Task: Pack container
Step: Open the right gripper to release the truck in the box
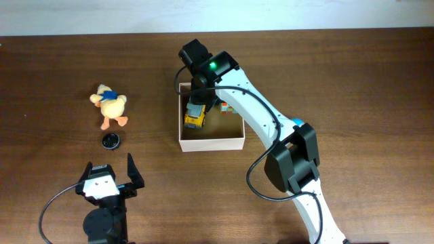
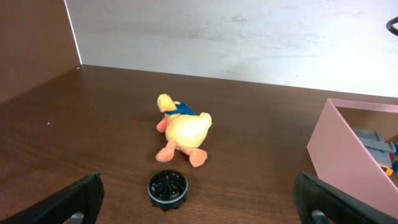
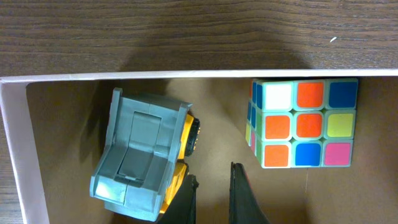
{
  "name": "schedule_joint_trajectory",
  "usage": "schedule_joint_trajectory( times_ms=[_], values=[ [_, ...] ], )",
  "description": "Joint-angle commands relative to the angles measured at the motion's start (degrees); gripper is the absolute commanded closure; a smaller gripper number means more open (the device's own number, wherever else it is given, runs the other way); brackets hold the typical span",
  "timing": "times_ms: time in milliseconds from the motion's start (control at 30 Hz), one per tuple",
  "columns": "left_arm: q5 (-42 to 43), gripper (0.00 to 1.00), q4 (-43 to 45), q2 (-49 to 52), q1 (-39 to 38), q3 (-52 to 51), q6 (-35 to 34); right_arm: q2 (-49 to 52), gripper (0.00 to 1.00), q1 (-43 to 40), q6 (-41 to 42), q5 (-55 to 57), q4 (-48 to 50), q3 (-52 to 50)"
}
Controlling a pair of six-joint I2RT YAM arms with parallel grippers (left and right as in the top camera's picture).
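The container point(image 1: 211, 144) is a square white-walled cardboard box with a tan inside, at the table's middle. In it lie a yellow and grey toy truck point(image 1: 195, 116) and a colour cube point(image 1: 226, 107). My right gripper point(image 1: 199, 88) hangs inside the box. In the right wrist view its fingers point(image 3: 214, 186) stand slightly apart with only the box floor between them; the truck point(image 3: 143, 155) lies just to their left and the cube point(image 3: 303, 123) to their right. My left gripper point(image 1: 110, 166) is open and empty near the front edge.
A yellow plush duck point(image 1: 110, 106) lies left of the box, with a small black round cap point(image 1: 110, 141) just in front of it. Both show ahead of the left fingers, duck point(image 2: 183, 130) and cap point(image 2: 167, 187), with the box wall point(image 2: 348, 155) on the right.
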Motion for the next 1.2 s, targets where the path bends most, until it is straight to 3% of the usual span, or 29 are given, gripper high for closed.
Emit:
schedule_joint_trajectory(
  times_ms=[0,1167],
  values=[
    [1.01,0.01,0.17,-0.48,0.31,-0.35,-0.74,0.92,0.96,0.13,-0.44,1.05,0.26,-0.50],
    [1.01,0.01,0.17,-0.48,0.31,-0.35,-0.74,1.16,0.96,0.24,-2.60,-3.15,10.08,-8.24]
  ],
)
